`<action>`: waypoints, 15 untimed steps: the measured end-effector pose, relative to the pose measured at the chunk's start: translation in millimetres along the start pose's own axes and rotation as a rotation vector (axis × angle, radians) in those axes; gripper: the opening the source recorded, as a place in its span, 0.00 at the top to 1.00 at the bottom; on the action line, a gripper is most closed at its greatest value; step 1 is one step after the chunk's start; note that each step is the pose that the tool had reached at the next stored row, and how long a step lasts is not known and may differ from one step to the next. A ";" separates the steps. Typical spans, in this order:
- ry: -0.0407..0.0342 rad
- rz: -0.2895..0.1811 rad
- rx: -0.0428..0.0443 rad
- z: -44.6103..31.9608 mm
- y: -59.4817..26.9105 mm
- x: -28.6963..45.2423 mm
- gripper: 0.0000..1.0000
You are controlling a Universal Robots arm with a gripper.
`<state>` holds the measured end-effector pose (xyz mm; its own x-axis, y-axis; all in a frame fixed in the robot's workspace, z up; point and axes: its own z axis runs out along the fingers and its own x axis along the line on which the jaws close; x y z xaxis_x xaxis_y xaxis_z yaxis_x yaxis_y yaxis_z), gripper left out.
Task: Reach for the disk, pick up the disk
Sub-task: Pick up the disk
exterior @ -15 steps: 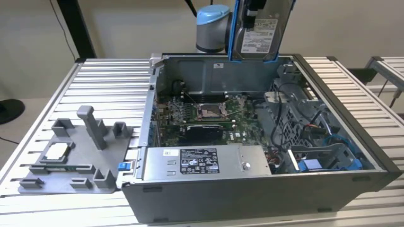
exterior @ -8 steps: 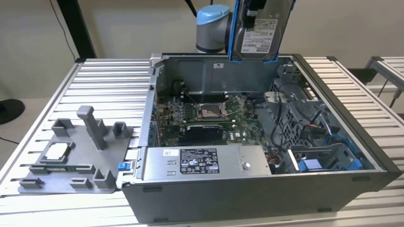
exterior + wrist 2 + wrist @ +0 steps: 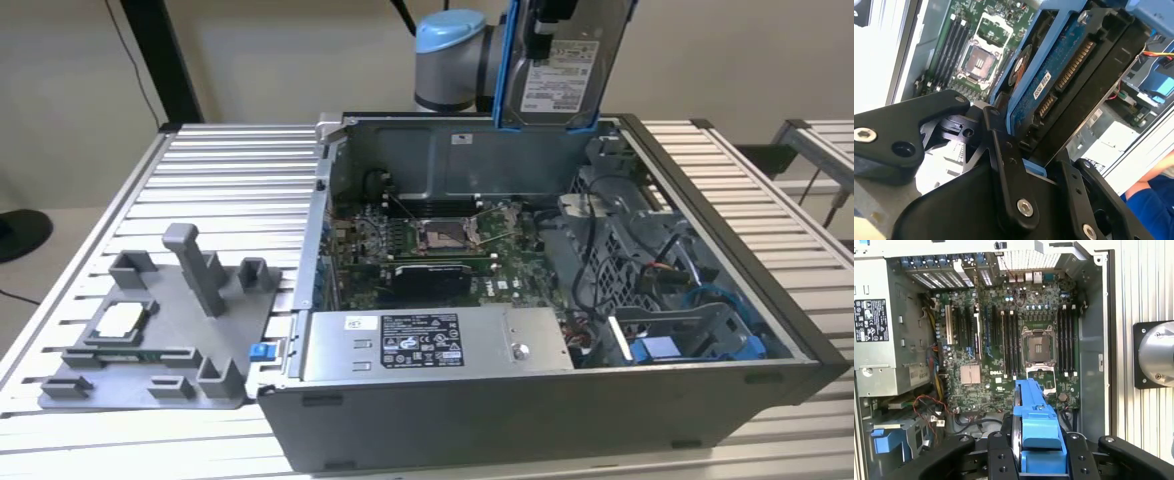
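While raised above case | disk: flat, metal, blue-railed | jaws clamped

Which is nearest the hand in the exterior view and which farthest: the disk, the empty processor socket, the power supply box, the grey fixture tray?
1. The disk: in the hand itself, raised above the case's far wall.
2. The empty processor socket: on the board, mid-case, below the hand.
3. The power supply box: at the case's near wall.
4. The grey fixture tray: outside the case, at the exterior view's left.
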<state>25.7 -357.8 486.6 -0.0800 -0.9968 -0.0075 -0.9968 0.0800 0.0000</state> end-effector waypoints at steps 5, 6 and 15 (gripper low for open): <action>0.0001 0.000 -0.0002 0.0 -17.0 -1.4 1.00; 0.0000 0.000 -0.0003 0.0 -20.2 -1.6 1.00; 0.0001 0.000 -0.0004 0.0 -49.7 -4.0 1.00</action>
<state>75.5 -357.8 486.6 -0.0801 -0.9968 -0.0075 -0.9968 0.0801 0.0004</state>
